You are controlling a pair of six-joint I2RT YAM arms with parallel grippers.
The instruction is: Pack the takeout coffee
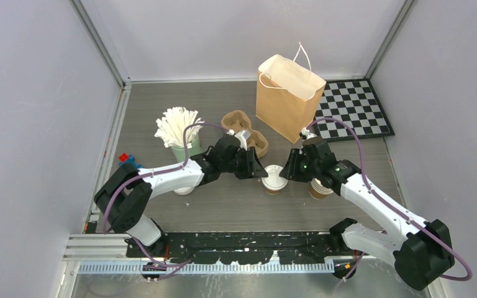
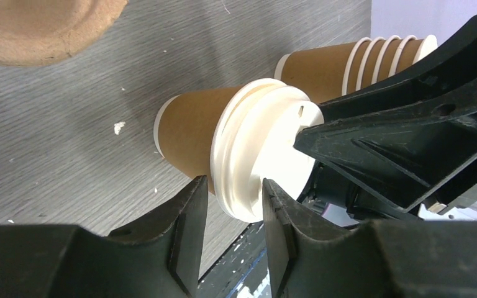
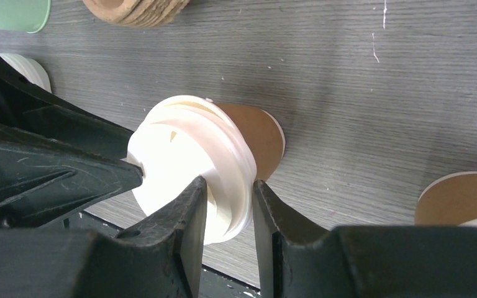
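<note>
The takeout coffee [image 1: 274,180], a brown paper cup [image 2: 189,133] with a white lid [image 2: 261,149], stands on the table between both arms. My left gripper [image 1: 259,171] reaches it from the left. In the left wrist view its jaws [image 2: 235,183] are shut on the lid's rim, one finger under the rim and one on the lid's top. My right gripper [image 1: 290,169] comes from the right. In the right wrist view it [image 3: 228,183] pinches the opposite edge of the lid [image 3: 186,155] above the cup wall [image 3: 254,133].
An open brown paper bag [image 1: 289,96] stands behind, beside a chequered board [image 1: 354,108]. A stack of lidless cups [image 1: 318,188] sits close to the right arm. A cardboard cup carrier [image 1: 243,127], a green cup of white sticks [image 1: 179,130] and loose lids [image 1: 184,189] lie left.
</note>
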